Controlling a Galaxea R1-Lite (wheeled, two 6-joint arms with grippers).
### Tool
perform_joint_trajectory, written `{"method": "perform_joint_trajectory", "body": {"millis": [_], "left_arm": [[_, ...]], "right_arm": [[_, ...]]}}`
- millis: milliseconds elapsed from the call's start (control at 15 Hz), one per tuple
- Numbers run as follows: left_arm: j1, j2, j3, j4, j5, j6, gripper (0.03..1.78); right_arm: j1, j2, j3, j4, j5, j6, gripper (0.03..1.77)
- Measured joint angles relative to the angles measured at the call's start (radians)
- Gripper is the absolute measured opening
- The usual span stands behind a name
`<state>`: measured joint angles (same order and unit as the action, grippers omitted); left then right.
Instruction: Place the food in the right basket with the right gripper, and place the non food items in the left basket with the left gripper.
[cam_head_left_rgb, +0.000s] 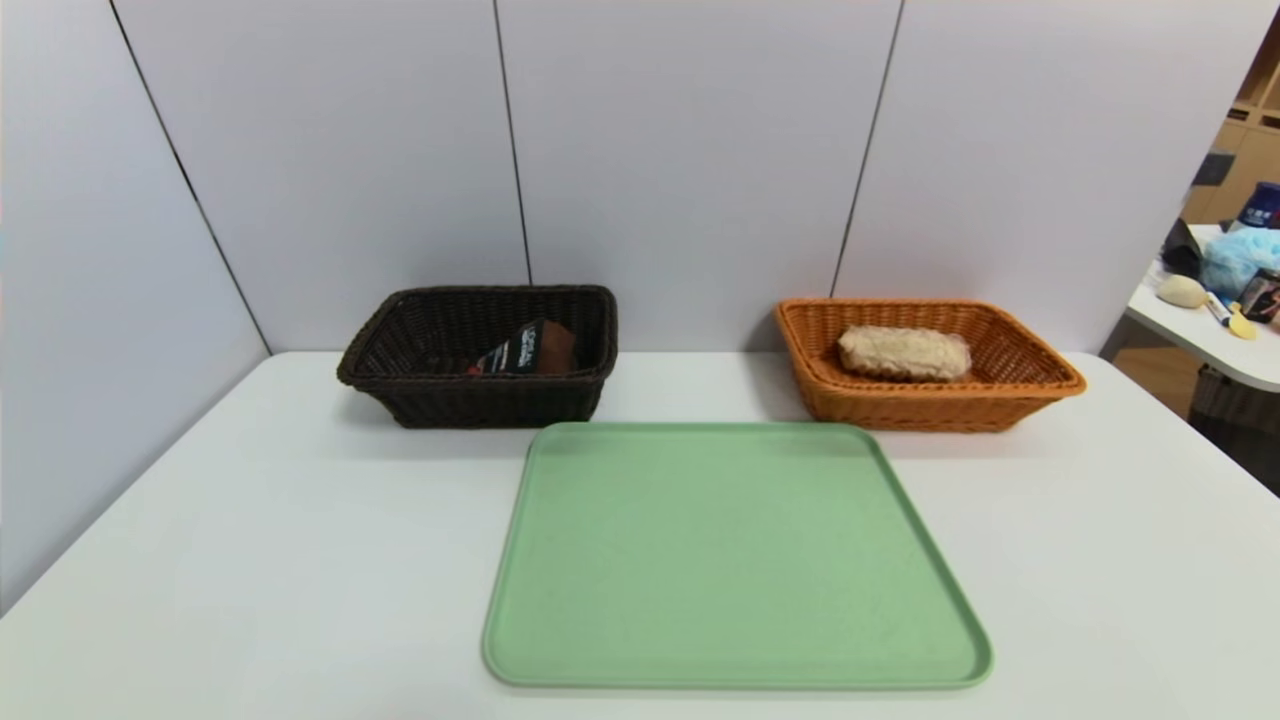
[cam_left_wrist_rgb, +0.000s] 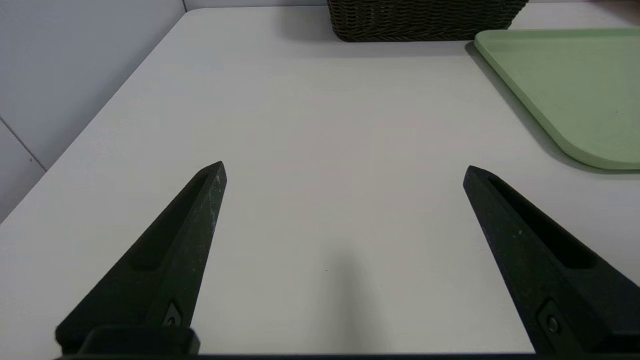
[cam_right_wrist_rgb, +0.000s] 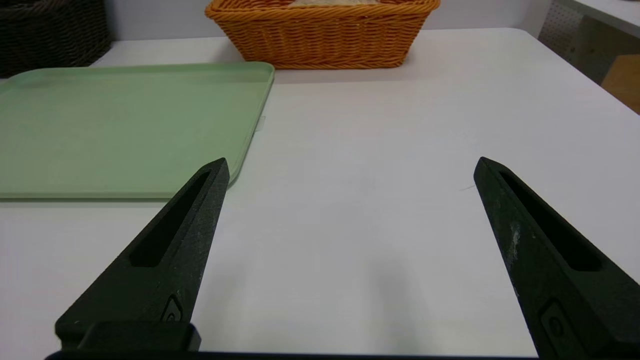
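Lying nearest: green tray (cam_head_left_rgb: 735, 560) on white counter (cam_head_left_rgb: 250, 560). Resting in orange basket (cam_head_left_rgb: 925, 400): loaf (cam_head_left_rgb: 904, 353), long axis left-right. Leaning in dark basket (cam_head_left_rgb: 480, 385): dark printed packet (cam_head_left_rgb: 557, 348). Hovering low, spread wide, pinching nothing: left pincer (cam_left_wrist_rgb: 344, 170), right pincer (cam_right_wrist_rgb: 351, 165).

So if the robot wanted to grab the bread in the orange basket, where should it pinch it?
Probably across the middle of the bread loaf, coming straight down from above. It lies flat and lengthwise in the orange basket, whose walls block any sideways approach.
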<state>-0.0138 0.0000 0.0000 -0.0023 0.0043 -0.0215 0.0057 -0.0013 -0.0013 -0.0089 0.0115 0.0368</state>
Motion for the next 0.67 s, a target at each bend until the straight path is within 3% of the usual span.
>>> {"method": "perform_joint_trajectory", "body": {"millis": [667], "left_arm": [[0.000, 0.000, 0.000, -0.001, 0.023, -0.032, 1.69]], "right_arm": [[0.000, 0.000, 0.000, -0.001, -0.001, 0.005, 1.69]]}}
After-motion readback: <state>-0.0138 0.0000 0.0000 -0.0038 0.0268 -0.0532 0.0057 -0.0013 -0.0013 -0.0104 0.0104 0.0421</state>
